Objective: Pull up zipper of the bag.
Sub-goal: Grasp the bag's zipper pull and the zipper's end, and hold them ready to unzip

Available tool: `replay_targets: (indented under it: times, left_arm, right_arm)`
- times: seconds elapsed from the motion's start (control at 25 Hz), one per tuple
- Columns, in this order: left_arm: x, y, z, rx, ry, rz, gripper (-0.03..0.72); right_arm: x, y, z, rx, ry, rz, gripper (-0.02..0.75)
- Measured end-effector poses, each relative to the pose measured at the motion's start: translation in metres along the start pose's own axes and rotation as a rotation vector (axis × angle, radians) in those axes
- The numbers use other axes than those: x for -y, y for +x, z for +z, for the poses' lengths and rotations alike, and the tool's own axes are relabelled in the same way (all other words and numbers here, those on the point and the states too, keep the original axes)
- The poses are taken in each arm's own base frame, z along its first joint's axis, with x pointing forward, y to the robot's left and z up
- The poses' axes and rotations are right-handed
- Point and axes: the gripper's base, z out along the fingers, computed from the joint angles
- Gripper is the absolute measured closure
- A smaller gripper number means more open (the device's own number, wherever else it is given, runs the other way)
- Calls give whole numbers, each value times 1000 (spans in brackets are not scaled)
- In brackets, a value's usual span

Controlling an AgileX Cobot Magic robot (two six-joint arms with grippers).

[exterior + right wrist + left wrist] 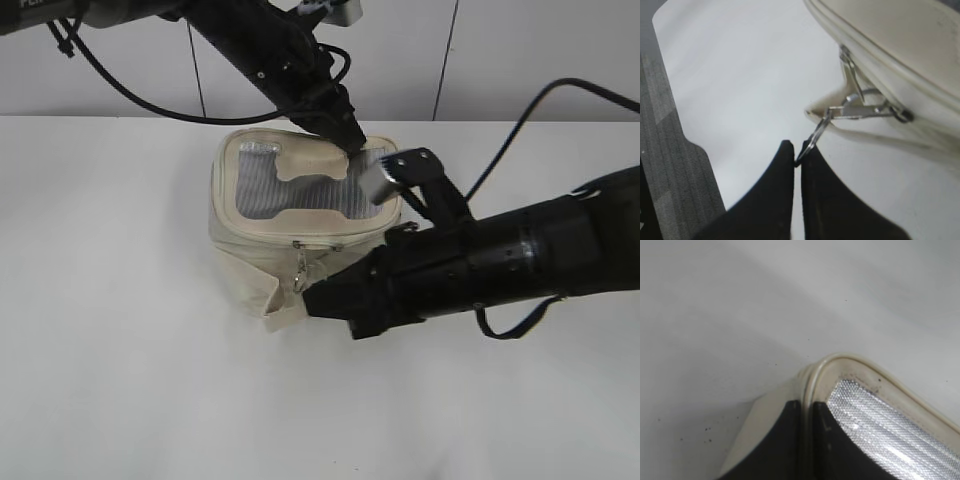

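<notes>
The cream boxy bag (250, 255) with a grey mesh lid window (300, 190) stands mid-table. My left gripper (352, 143) is shut on the piped rim of the lid at its far right corner; in the left wrist view the rim (807, 390) runs between its closed fingers (807, 412). My right gripper (312, 298) is at the bag's front, shut on a silver ring pull (812, 137) of the zipper (860, 47). The pull is stretched taut from the slider (860, 107) to the fingertips (797, 152). A second pull (850, 67) hangs at the track.
The white table (120, 380) surrounds the bag. A cream fabric flap (285, 312) sticks out at the bag's lower front. The right arm (520, 255) lies low across the table at right. The table edge and dark floor (675, 165) show in the right wrist view.
</notes>
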Motion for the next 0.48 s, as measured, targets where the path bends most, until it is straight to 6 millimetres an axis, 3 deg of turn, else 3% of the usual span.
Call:
replay_targets:
  times: [0.2, 0.36, 0.48]
  left_arm:
    - [0, 0, 0, 3, 0, -27, 650]
    - [0, 0, 0, 3, 3, -38, 632]
    - [1, -1, 0, 9, 5, -61, 520]
  right_arm:
    - [-16, -23, 29, 1, 14, -33, 711]
    - [-13, -23, 36, -29, 16, 67, 693]
    - [-7, -18, 30, -109, -14, 122, 551]
